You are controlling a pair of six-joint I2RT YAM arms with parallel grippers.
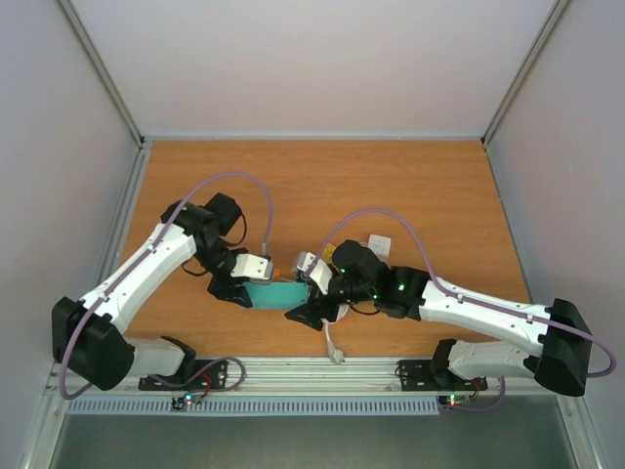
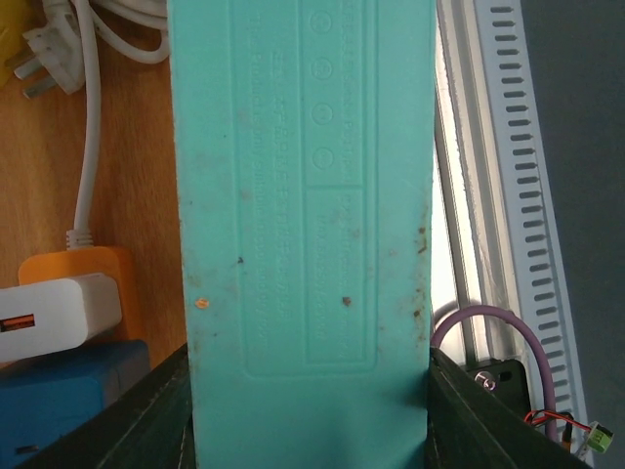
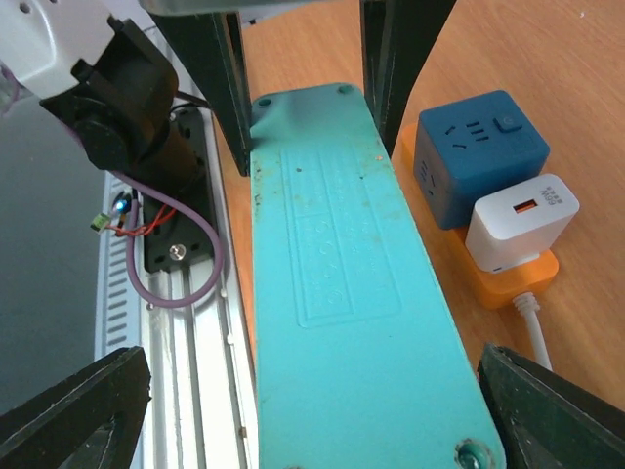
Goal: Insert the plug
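A teal power strip (image 1: 276, 294) is held with its flat back up above the table. My left gripper (image 1: 237, 290) is shut on its left end; in the left wrist view (image 2: 308, 420) both black fingers (image 2: 146, 420) press against the strip's sides (image 2: 303, 215). My right gripper (image 1: 311, 315) is open over the other end; its fingers (image 3: 78, 410) stand wide apart and clear of the strip (image 3: 342, 274). A white three-pin plug (image 2: 44, 68) with a white cable lies on the table beyond the strip.
An orange power strip (image 3: 508, 274) lies on the table and carries a blue cube adapter (image 3: 479, 156) and a white charger (image 3: 522, 220). A metal rail (image 1: 322, 371) runs along the table's front edge. A white cable (image 1: 335, 347) ends in a plug on the table by that edge.
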